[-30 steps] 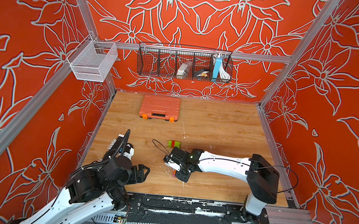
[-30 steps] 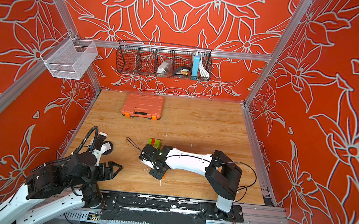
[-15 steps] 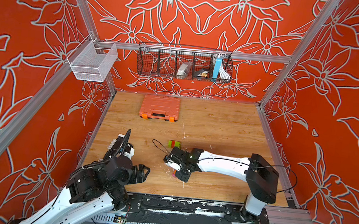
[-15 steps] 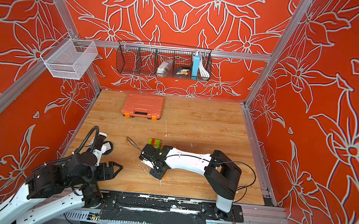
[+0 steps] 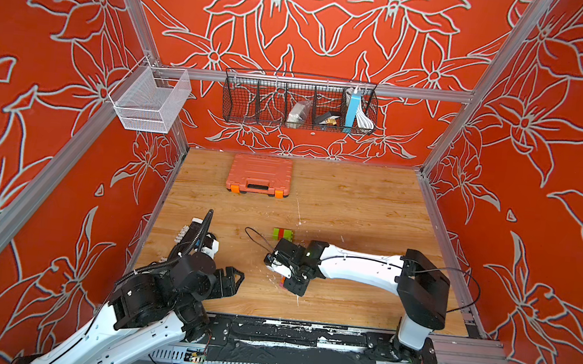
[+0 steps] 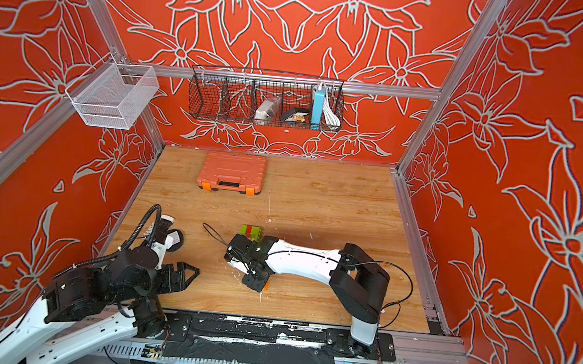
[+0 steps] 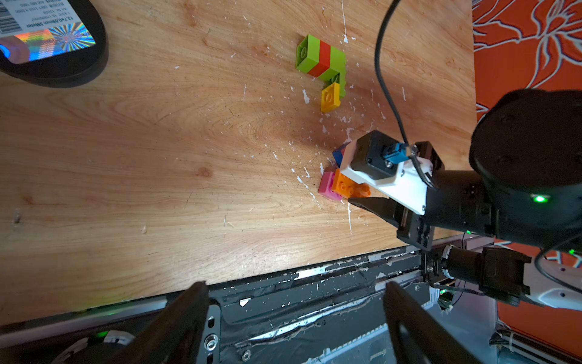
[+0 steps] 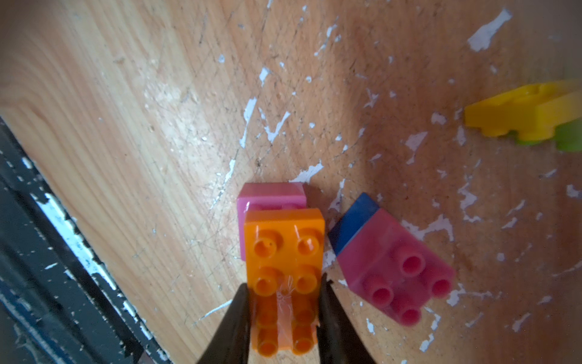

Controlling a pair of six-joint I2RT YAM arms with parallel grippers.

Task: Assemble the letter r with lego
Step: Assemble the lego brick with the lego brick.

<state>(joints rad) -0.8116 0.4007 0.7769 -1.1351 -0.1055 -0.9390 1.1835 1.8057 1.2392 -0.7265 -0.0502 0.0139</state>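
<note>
The right hand [image 8: 285,283] is clenched on the sides of the long orange brick [image 8: 283,245]. The brick is studs up, and its free end lies over a pink brick [image 8: 271,195] on the bench [image 8: 126,126]; whether the two are pressed together I cannot tell. Just beside the orange brick lies a pink-and-blue pair [image 8: 393,268], angled away from it. Farther from the orange brick, a yellow brick [image 7: 330,97] touches a green-red-green stack [image 7: 319,58]. Well apart from the orange brick, the left hand [image 7: 293,315] hangs released, holding nothing.
</note>
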